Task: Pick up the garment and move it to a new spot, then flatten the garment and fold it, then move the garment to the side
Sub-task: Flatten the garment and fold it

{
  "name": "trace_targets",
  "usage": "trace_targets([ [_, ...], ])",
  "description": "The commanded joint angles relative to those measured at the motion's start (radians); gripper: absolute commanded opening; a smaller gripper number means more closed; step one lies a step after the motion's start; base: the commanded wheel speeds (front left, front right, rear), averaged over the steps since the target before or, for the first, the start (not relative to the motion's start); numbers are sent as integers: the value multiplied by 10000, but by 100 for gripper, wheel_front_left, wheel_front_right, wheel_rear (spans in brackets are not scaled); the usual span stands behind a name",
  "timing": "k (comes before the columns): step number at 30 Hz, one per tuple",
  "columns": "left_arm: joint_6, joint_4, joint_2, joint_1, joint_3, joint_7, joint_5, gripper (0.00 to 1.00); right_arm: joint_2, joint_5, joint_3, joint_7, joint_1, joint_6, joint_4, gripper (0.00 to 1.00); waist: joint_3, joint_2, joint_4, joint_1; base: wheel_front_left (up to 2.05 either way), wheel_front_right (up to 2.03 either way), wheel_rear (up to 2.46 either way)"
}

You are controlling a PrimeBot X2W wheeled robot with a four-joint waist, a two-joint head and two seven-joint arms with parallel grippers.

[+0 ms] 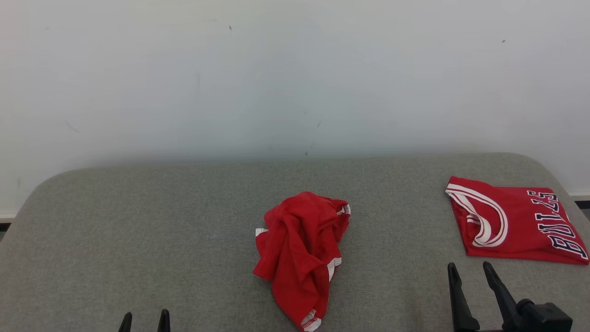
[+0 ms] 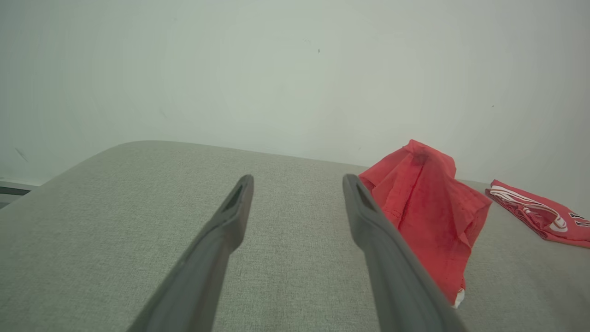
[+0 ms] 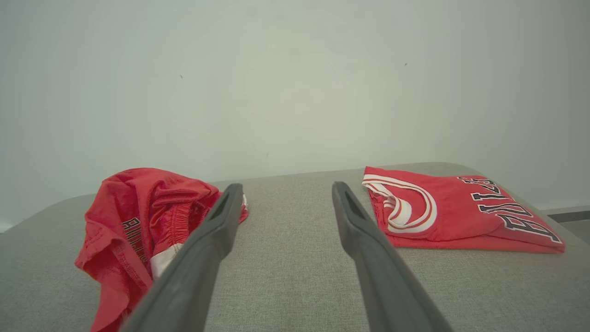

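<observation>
Two red garments are lying on the grey fabric-covered surface (image 1: 184,230) in front of you, and the one you are after is the crumpled red garment (image 1: 299,253), heaped near the middle. In the head view its long axis is running from the far side toward you, leaning slightly. The broad, bunched end is sitting farther away, and the narrow tail with white trim is pointing at the near edge. From the right wrist camera the same heap (image 3: 133,216) is showing a gathered elastic band and part of some dark lettering.

Your left gripper (image 1: 144,320) is peeking in at the lower left of the head view, well apart from the heap. Its fingers (image 2: 230,216) are standing spread wide and are gripping nothing. In its own wrist view the right-hand finger is overlapping the heap's edge, but you cannot tell from this whether it is touching the cloth.

Your right gripper (image 1: 470,269) is sitting at the lower right, between the heap and the folded red BULLS jersey (image 1: 516,221) and just in front of the jersey. Its fingers (image 3: 355,221) are also splayed fully apart and are holding nothing — bare grey fabric is showing between them. The jersey is lying flat near the right end of the surface, its white-trimmed opening facing the heap.
</observation>
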Motion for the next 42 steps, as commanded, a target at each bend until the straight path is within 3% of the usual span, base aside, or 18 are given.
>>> trace_targets([
  [1, -76, -34, -48, 42, 58, -41, 86, 100, 0, -75, -26, 0, 47, -26, -41, 100, -8, 0, -20, -1, 0, 0, 0],
  [8, -129, -107, -95, 228, 113, -41, 97, 100, 0, -125, -32, 42, 32, -26, -74, 100, -28, 0, -141, -1, 0, 0, 0],
  [13, -144, -192, -88, 218, -71, -41, -49, 100, -1, -170, 169, 50, -104, -26, -59, 100, -45, 0, -597, -1, 0, 0, 0],
  [20, -148, 271, 127, -1032, -1621, 205, -140, 100, -3, -297, 452, 161, -223, -26, -87, 100, 90, 0, -1763, -1, 0, 0, 0],
  [26, -122, 1100, -166, -2725, -2529, 750, -203, 100, -14, -411, 548, 236, -402, -26, -127, 100, 382, 0, -3040, -1, 0, 0, 0],
  [31, 1190, 2559, -426, -3984, -2491, 1485, 186, 100, -47, -429, 485, 280, -452, -26, -245, 100, 682, 0, -4050, -1, 0, 0, 0],
  [36, 1309, 3422, -519, -4747, -2892, 2074, 259, 100, -39, -372, 520, 253, -430, -26, -238, 100, 903, 0, -4575, -1, 0, 0, 0],
  [42, 2417, 4871, -547, -5406, -2799, 3086, 401, 100, -23, -306, 596, 161, -529, -26, -225, 100, 1119, 0, -4822, -1, 0, 0, 0],
])
